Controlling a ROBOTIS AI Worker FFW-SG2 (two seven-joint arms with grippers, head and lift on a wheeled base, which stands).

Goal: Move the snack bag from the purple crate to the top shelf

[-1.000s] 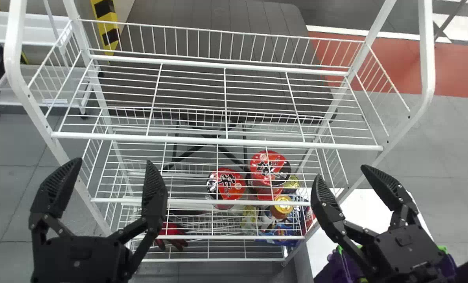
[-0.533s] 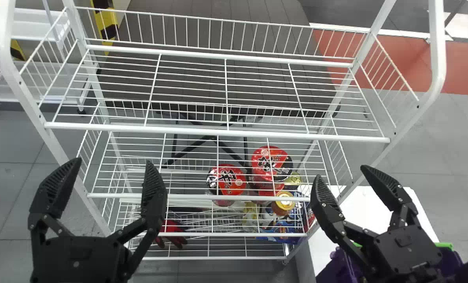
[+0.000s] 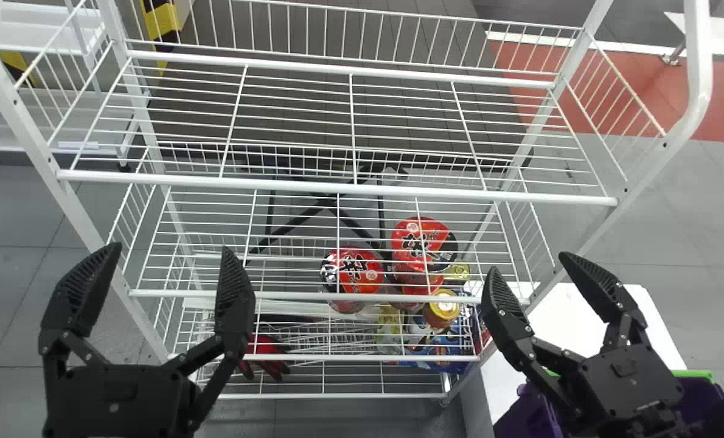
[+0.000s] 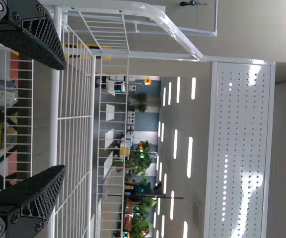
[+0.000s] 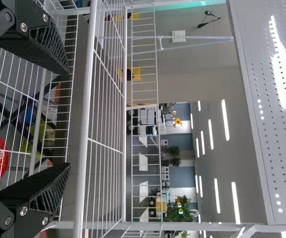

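Observation:
Toward the lower left of the head view, my left gripper (image 3: 171, 248) stands open in front of the white wire rack. On the right, my right gripper (image 3: 527, 263) is also open, above the purple crate (image 3: 520, 413), whose inside is mostly hidden by that gripper's body and arm. The top shelf (image 3: 337, 187) lies beyond both grippers, with nothing on its wires. In the left wrist view the left gripper (image 4: 63, 117) has a wide gap between its fingers. The right wrist view has the right gripper (image 5: 68, 119) spread before the rack's wires.
Lower shelves hold red-lidded tubs (image 3: 353, 271), a gold-lidded jar (image 3: 442, 307), blue packages and red gloves (image 3: 268, 356). A white table (image 3: 566, 325) adjoins the rack on the right, near the crate. The rack's right post (image 3: 699, 79) rises beside the top shelf.
The rack has shifted up in the head view and its top shelf appears larger. More of the purple crate shows. Both grippers stay open at nearly the same spots in the picture.

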